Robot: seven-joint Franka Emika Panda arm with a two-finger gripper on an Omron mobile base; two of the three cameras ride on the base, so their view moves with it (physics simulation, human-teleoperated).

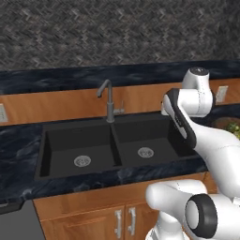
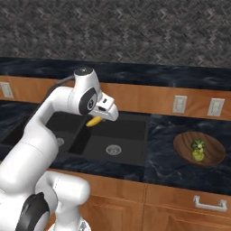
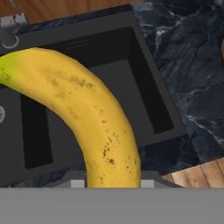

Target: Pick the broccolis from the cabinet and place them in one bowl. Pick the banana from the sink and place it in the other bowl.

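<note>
The dark marbled counter (image 2: pixel 162 153) runs the width of the scene beneath a wooden backsplash strip and a grey herringbone wall. Set into it is the black two-basin sink (image 1: pixel 112 145), each basin with a round silver drain, and the tall curved faucet (image 1: pixel 108 101) stands at the middle of its back rim. A raised divider splits the two basins.

The white arm bends up over the sink's right basin, its forearm crossing in front of the right rim in the left base view. The gripper (image 2: pixel 100 118) hangs above that basin, well clear of the basin floor, and is closed around the banana (image 3: pixel 83 113). In the hand view the fruit curves up from between the fingers and blocks much of the look down into the basin; the fingertips themselves show at the bottom edge on either side of it. In the right base view the banana shows as a small yellow shape just under the hand.

To the right of the sink, well apart from it across bare counter, lies the wooden bowl (image 2: pixel 214 155) with two broccolis (image 2: pixel 197 150) inside, touching each other. Two wall outlets (image 2: pixel 179 104) sit on the backsplash behind that stretch. Nothing stands on the counter between sink rim and bowl.
</note>
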